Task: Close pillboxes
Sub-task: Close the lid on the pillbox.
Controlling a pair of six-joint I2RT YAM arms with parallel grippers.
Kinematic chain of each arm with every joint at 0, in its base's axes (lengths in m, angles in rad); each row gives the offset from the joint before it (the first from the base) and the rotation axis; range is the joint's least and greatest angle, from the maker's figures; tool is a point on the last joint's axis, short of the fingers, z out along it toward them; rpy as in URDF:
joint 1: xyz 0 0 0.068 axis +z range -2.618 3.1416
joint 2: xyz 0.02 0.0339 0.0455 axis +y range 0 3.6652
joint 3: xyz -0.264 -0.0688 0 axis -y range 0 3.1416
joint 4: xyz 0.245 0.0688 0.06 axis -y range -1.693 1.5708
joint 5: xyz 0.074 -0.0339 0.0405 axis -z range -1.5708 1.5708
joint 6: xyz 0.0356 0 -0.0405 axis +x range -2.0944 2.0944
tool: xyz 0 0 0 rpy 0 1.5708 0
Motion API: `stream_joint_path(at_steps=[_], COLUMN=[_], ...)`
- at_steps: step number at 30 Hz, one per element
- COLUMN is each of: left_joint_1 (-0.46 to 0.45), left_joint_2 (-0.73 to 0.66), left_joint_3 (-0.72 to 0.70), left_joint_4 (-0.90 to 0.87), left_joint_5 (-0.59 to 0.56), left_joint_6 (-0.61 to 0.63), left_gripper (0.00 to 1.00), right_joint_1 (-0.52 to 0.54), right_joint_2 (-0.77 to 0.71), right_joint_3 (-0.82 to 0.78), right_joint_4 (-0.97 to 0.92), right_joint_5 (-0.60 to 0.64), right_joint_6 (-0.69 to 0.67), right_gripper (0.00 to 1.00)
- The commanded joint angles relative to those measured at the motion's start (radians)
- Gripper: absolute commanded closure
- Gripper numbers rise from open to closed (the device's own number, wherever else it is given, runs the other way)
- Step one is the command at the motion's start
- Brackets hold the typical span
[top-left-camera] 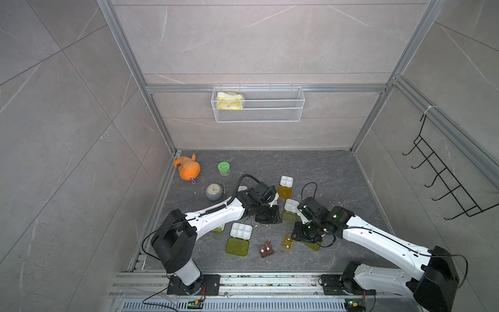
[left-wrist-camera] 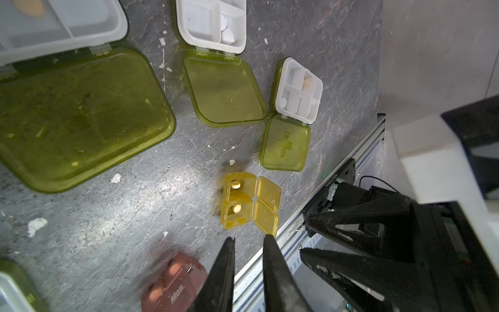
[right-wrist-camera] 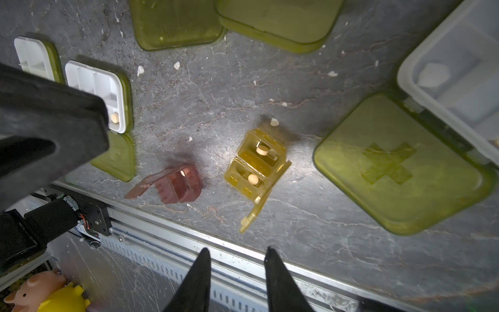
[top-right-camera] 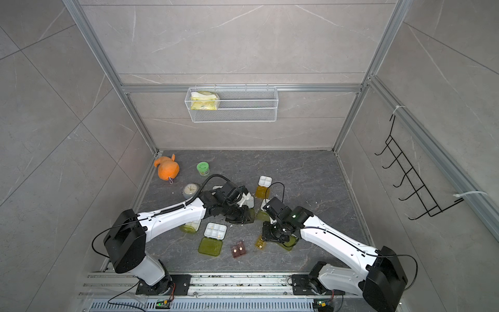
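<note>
In both top views the room is a box of grey stone-look tiles with aluminium posts. On the back wall hangs a white wire basket (top-left-camera: 272,108) with a yellow packet (top-left-camera: 229,102) in its left end, and on the right wall there is a black hook rack (top-left-camera: 442,186). The counter (top-left-camera: 329,173) is dark grey, veined like marble. In its far left part stand an orange soft toy (top-left-camera: 187,168), a green-lidded jar (top-left-camera: 224,168) and a grey clock (top-left-camera: 214,191). The pillboxes (top-left-camera: 241,230) lie open in the middle, between and partly under the two arms. The tiny brown pillbox (top-right-camera: 239,250) and the tiny amber pillbox (top-right-camera: 260,242) lie near the front.

From the left wrist the counter looks scratched, with white crumbs on it. The amber pillbox lies there with both lids up and a pill in each cell. The left fingers (left-wrist-camera: 221,270) stand just short of it with a narrow gap, and nothing is between them. An aluminium rail (left-wrist-camera: 337,189) edges the counter.

From the right wrist, a large green lid (right-wrist-camera: 399,173) with a raised cross lies flat on the counter. The brown pillbox also has its lid up. The right fingers (right-wrist-camera: 278,281) hang over the rail, moderately apart and empty.
</note>
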Motion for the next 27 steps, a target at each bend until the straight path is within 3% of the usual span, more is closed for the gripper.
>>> stream_joint_path(at_steps=[1, 27], left_joint_1=[-0.01, -0.044], left_joint_2=[0.01, 0.033], left_joint_3=[0.0, 0.002], left_joint_4=[-0.031, -0.055], left_joint_5=[0.016, 0.024], left_joint_6=[0.025, 0.043], left_gripper=[0.83, 0.89], right_joint_1=[0.002, 0.002], right_joint_2=[0.018, 0.097], right_joint_3=[-0.018, -0.044], right_joint_4=[0.032, 0.098], right_joint_5=[-0.018, -0.002], right_joint_6=[0.024, 0.037], right_gripper=[0.64, 0.65])
